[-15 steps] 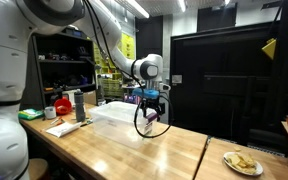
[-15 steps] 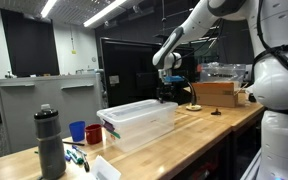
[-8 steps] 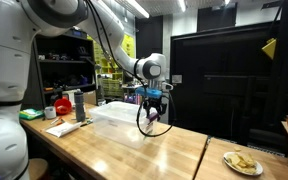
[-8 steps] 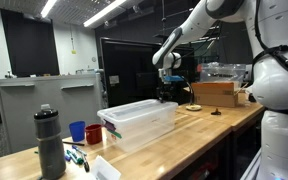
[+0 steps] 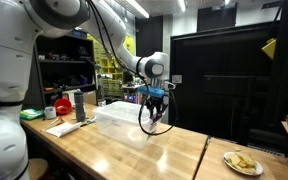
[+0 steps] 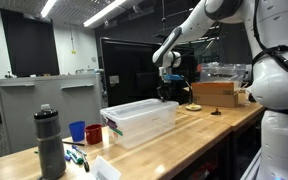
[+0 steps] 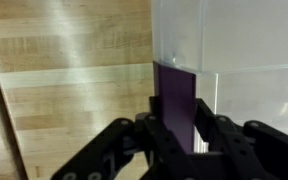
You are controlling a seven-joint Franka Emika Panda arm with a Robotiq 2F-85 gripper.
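Observation:
A clear plastic bin [image 5: 119, 118] [image 6: 139, 118] stands on the wooden table in both exterior views. My gripper [image 5: 154, 100] [image 6: 167, 93] hangs at the bin's end, pointing down. In the wrist view the gripper [image 7: 176, 120] has its two black fingers pressed against both sides of a dark purple latch [image 7: 176, 95] on the bin's end wall [image 7: 244, 50]. The latch runs up from between the fingers to the bin's rim. A black cable loop [image 5: 149, 122] dangles below the wrist.
A black bottle [image 6: 50, 142] [image 5: 80, 105], a blue cup [image 6: 77, 131] and a red cup [image 6: 94, 133] stand beyond the bin's other end. A cardboard box [image 6: 216, 93] sits behind the gripper. A plate of food [image 5: 243, 162] lies near the table's edge.
The jaws have closed in from wide open onto the purple latch. The arm has edged slightly toward the bin's end, and the bin seems nudged a little.

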